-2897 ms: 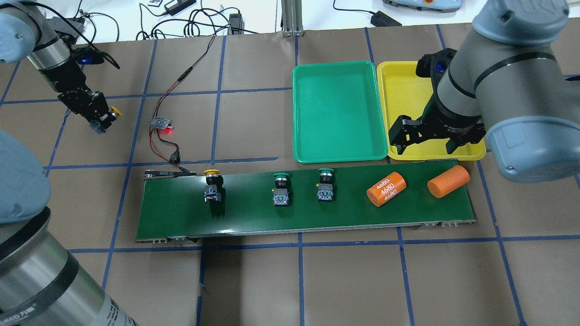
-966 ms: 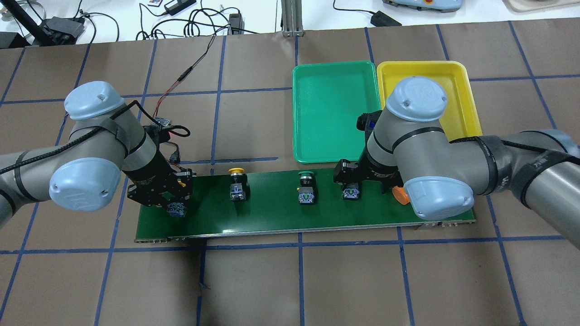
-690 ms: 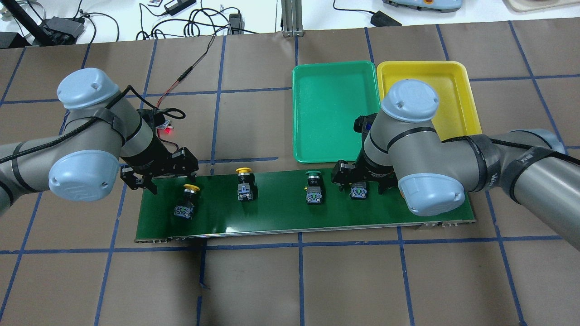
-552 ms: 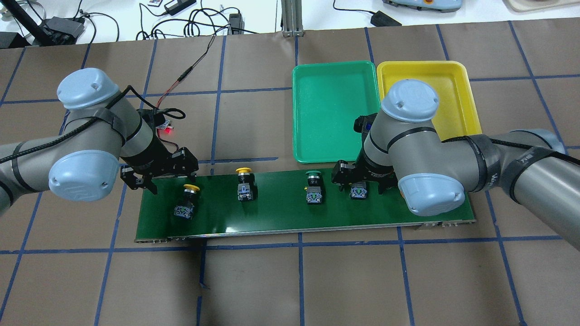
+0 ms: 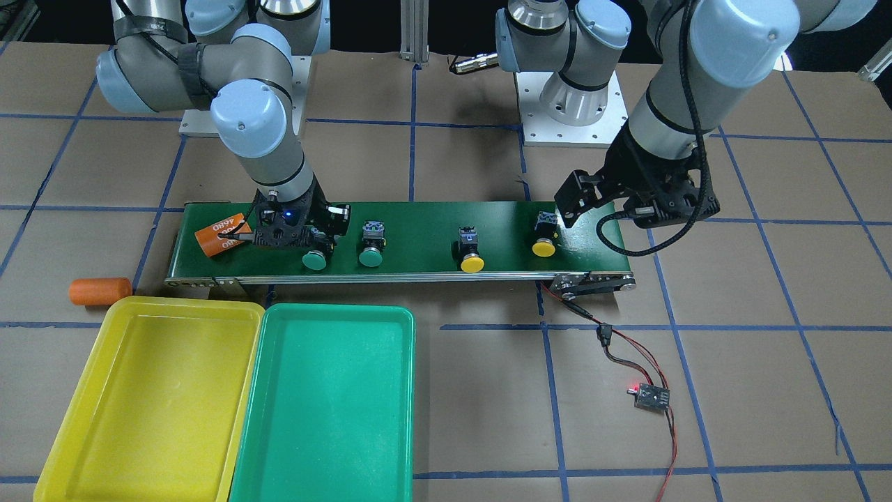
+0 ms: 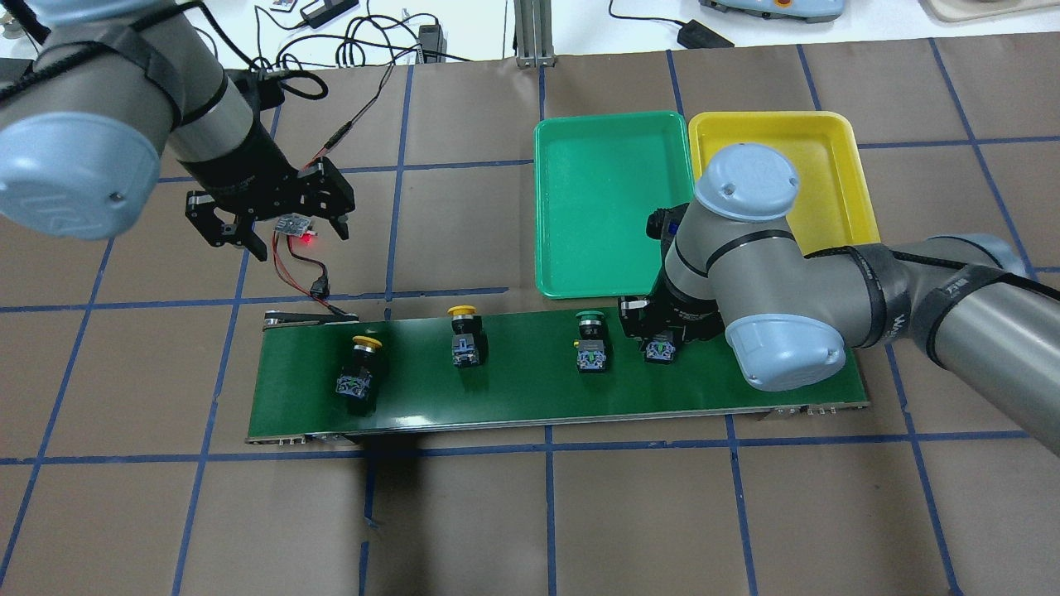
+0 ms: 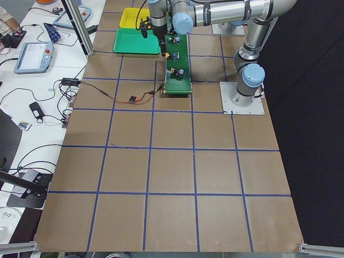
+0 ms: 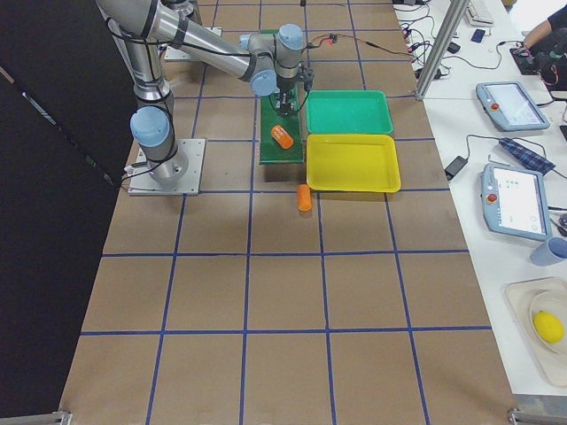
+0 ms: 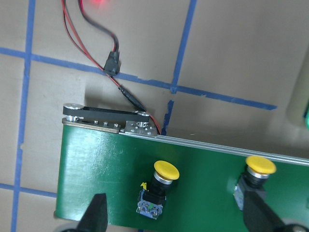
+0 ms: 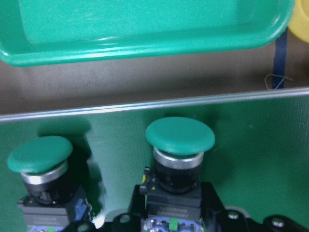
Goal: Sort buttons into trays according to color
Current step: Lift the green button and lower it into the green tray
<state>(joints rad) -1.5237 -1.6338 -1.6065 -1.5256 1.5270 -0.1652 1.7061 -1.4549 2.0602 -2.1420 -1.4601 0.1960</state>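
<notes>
**Pickup of a green button under way, no button in a tray yet**

Tabletop (image 6: 497, 513) carries the conveyor belt (image 6: 513, 389), and all four buttons lie on it in a row. The green tray (image 6: 613, 207) and the yellow tray (image 6: 828, 165) sit side by side just beyond the belt's far edge, at the robot's right.

The right claw (image 6: 660, 341) is down on the belt at the right end of the row. Its jaws are drawn in on the body of a green button (image 10: 179, 135), and the wrist view suggests they are gripping it. The left claw (image 6: 280, 230) hangs spread wide and holds nothing. It is above the belt's left part.

The second green button (image 6: 591, 343) lies just beside the gripped one. The two yellow buttons (image 6: 465, 335) (image 6: 362, 368) lie further left.

The step in hand looks like the first pickup. The next move would be a straight lift that does not knock the neighbouring button. A short carry over the near rim of the green tray would follow, with the release made low.
</notes>
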